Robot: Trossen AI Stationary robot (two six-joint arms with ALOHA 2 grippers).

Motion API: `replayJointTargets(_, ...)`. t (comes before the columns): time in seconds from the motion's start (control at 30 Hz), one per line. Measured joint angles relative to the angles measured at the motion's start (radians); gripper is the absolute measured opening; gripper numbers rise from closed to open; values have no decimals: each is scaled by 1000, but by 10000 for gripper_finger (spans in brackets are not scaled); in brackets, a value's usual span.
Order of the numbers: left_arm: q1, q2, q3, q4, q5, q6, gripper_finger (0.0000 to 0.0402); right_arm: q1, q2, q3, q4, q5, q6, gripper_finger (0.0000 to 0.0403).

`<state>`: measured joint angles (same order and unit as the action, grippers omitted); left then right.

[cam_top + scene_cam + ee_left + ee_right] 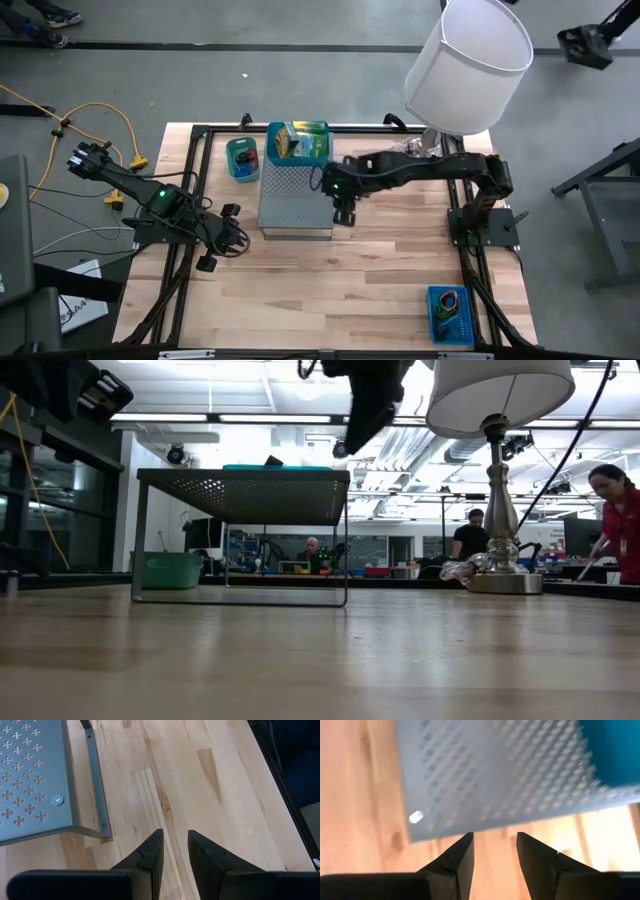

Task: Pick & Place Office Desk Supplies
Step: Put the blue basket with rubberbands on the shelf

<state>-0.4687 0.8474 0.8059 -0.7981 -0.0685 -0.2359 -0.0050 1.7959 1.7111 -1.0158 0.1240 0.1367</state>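
Blue tray (449,316) of light, floppy bands is sitting untouched; pinching one strand looks best. Right gripper (344,214) and left gripper (232,238) are both hanging parted, gripping nothing.

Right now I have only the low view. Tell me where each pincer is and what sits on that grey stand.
Observer: The right pincer hovers at the right edge of the grey perforated stand, open and empty.
Operator: Give me the left one.
Observer: The left pincer is off the stand's front left corner, over bare table, open and holding nothing.
Operator: Now the top of the stand.
Observer: A blue bin holding yellow-green packets sits at its far end.
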Motion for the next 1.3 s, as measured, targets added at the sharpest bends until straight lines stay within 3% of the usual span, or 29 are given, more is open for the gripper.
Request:
replayJointTargets(0.3,0,0,0,0,0,0,83,171,-208,-319,74,61,255,136)
replayJointTargets(0.57,0,0,0,28,0,0,83,415,-389,-586,172,171,550,136)
replayJointTargets(0.77,0,0,0,55,0,0,83,570,-412,-621,175,222,617,136)
replayJointTargets(0.93,0,0,0,81,0,0,83,641,-411,-621,133,255,635,136)
replayJointTargets(1.3,0,0,0,131,0,0,83,797,-411,-621,15,270,860,136)
